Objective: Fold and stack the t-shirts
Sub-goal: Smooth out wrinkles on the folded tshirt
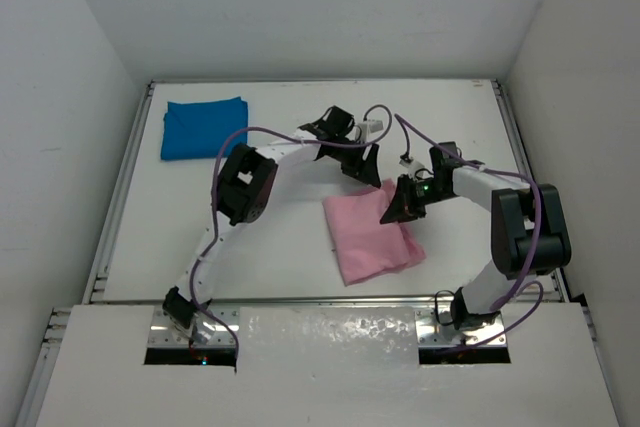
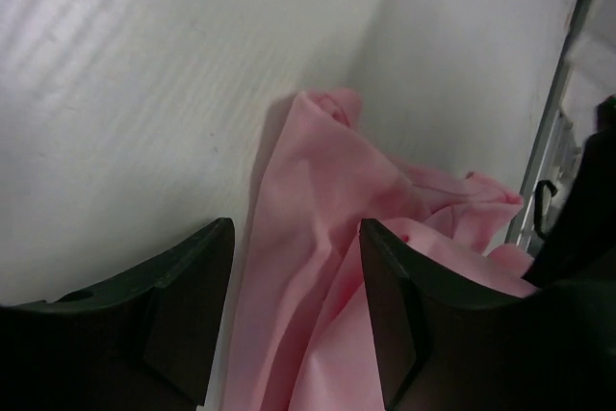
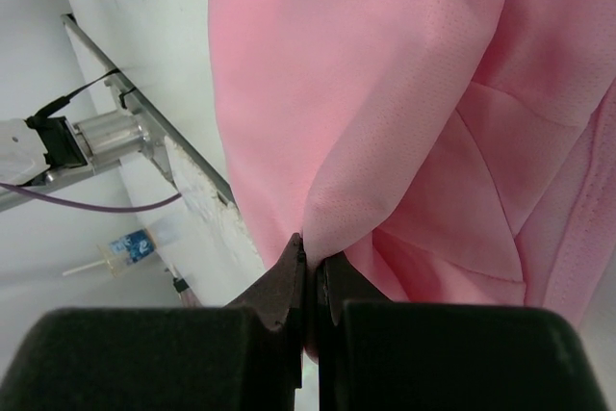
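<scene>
The light pink t-shirt (image 1: 372,237) lies crumpled and partly folded on the white table, right of the middle. My right gripper (image 1: 395,209) is at its upper right edge. In the right wrist view this gripper (image 3: 313,259) is shut on a raised fold of the pink t-shirt (image 3: 385,103). My left gripper (image 1: 364,173) hovers at the shirt's far edge. Its two dark fingers (image 2: 188,300) stand apart, and a ridge of the pink t-shirt (image 2: 308,238) runs between them without being pinched. The bright blue t-shirt (image 1: 204,127) rests as a folded rectangle at the far left.
White walls close in the table (image 1: 290,267) on three sides. Metal rails (image 1: 118,197) run along its left and right edges, and one rail (image 2: 551,137) shows close to the shirt. Purple cables (image 1: 300,137) loop over both arms.
</scene>
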`<state>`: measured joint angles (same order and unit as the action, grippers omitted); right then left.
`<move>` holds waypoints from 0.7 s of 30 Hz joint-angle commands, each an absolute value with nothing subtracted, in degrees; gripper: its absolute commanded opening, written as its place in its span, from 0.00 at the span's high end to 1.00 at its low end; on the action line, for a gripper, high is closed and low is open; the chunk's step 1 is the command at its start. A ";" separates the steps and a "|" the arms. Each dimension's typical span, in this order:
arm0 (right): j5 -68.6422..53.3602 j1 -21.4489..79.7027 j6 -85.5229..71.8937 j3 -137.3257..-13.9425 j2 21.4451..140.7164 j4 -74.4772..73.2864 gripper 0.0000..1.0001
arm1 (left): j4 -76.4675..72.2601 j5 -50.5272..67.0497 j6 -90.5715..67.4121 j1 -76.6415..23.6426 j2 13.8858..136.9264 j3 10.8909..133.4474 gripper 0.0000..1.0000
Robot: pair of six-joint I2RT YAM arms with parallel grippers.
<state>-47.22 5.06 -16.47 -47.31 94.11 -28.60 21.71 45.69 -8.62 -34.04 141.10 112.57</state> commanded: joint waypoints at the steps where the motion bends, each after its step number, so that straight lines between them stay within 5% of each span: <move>1: -49.22 5.89 -15.21 -47.64 91.41 -27.86 1.00 | 23.11 46.50 -4.40 -35.68 142.03 110.92 0.47; 14: -48.17 6.15 -15.12 -44.73 88.15 -27.95 1.00 | 17.05 51.32 -8.88 -36.91 146.51 109.61 0.51; 17: -47.46 6.15 -15.64 -45.26 88.68 -27.69 1.00 | 13.46 53.61 -10.36 -37.00 144.94 105.23 0.78; 18: -47.03 6.15 -15.99 -45.26 89.12 -27.42 1.00 | 11.71 54.66 -10.98 -37.00 144.15 104.34 0.98; 21: -46.32 6.15 -17.49 -45.18 90.00 -26.19 1.00 | 11.25 54.24 -11.51 -37.09 142.92 102.05 1.00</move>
<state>-46.63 5.78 -16.71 -44.64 89.60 -28.45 12.67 54.92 -11.51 -36.34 143.37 104.77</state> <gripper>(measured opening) 0.003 0.009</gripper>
